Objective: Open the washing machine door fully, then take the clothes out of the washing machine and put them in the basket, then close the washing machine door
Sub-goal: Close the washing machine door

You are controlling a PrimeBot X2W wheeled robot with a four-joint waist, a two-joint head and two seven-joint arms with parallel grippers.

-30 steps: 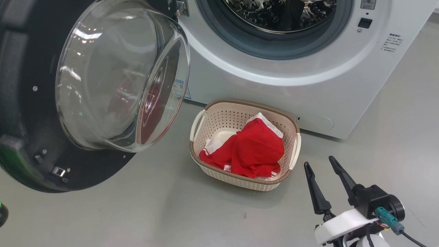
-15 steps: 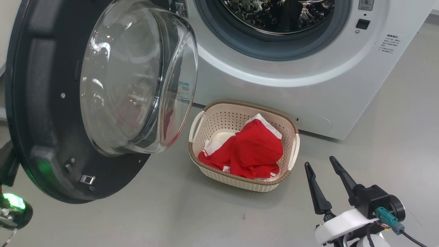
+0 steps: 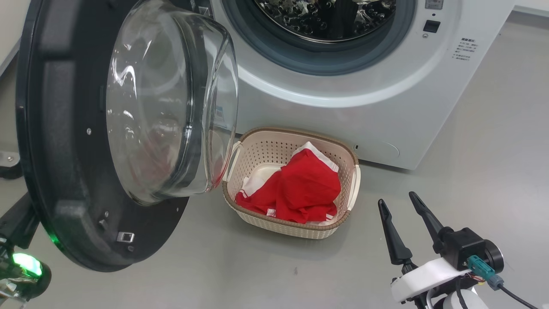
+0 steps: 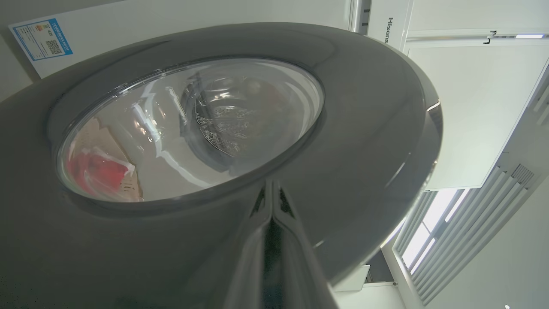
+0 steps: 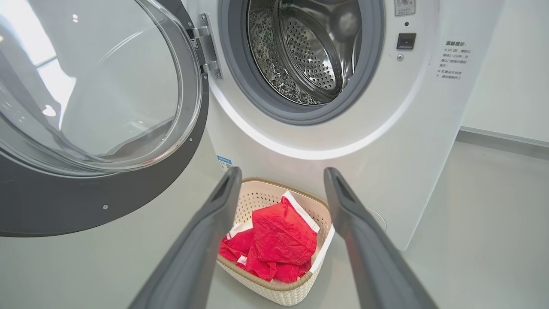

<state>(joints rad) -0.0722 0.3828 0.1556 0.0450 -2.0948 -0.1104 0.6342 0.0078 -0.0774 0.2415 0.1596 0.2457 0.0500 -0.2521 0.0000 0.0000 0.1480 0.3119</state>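
Note:
The washing machine (image 3: 321, 111) stands at the top, its steel drum (image 5: 309, 51) showing no clothes. The washing machine door (image 3: 64, 171) hangs part-way open on the left, glass bowl (image 3: 163, 107) facing the basket. The cream basket (image 3: 300, 132) sits on the floor against the machine with the red clothes (image 3: 300, 189) inside. My left gripper (image 4: 271, 223) is shut, its tip against the door's glossy outer ring (image 4: 364, 128); its wrist with a green light (image 3: 23, 266) peeks from behind the door. My right gripper (image 3: 396, 198) hovers open and empty right of the basket, pointing at it (image 5: 282, 171).
Grey floor (image 3: 493, 150) lies open to the right and in front of the basket. A white wall with skirting (image 5: 502, 141) runs right of the machine. A dark fitting (image 3: 8, 171) sits on the floor left of the door.
The door has swung round toward the machine's opening, and my left wrist has come into view behind its lower edge. The camera has shifted slightly. The right gripper stays put.

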